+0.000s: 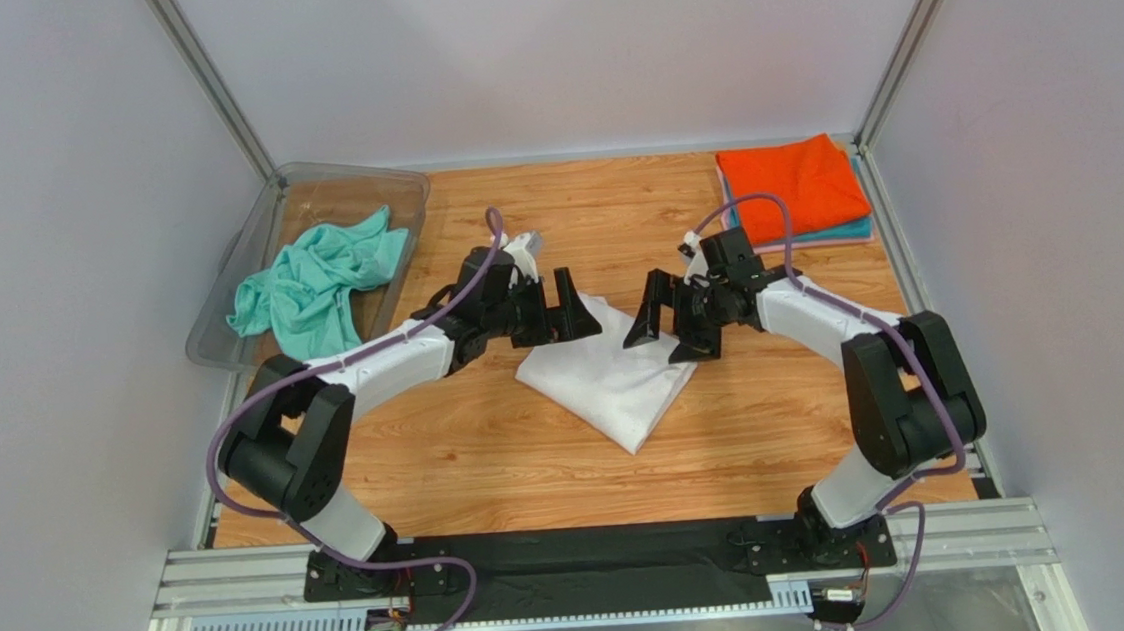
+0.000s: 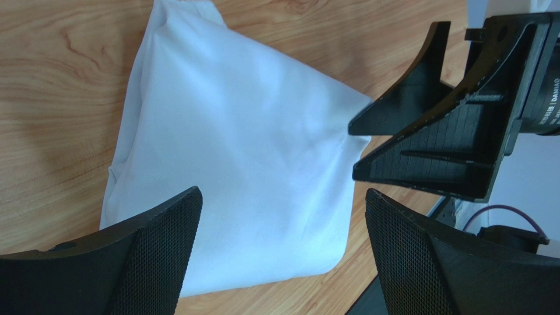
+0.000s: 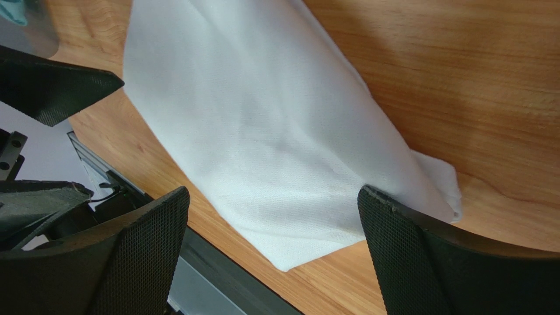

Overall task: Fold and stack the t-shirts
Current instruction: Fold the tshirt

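White t-shirt (image 1: 610, 372) lies mid-table (image 1: 504, 456), folded to a rough wedge. Left gripper (image 1: 579, 311) and right gripper (image 1: 662, 323) face each other over its far edge — both jaws spread wide, holding nothing, prob. set for one more fold or a lift. Orange tee (image 1: 792, 185) sits folded on a teal one (image 1: 833, 236) at far right — the stack. Mint-green tee (image 1: 317, 282) waits crumpled in the clear tray (image 1: 346, 175). No labels on the tees; small lettering on the right arm's housing is unreadable.
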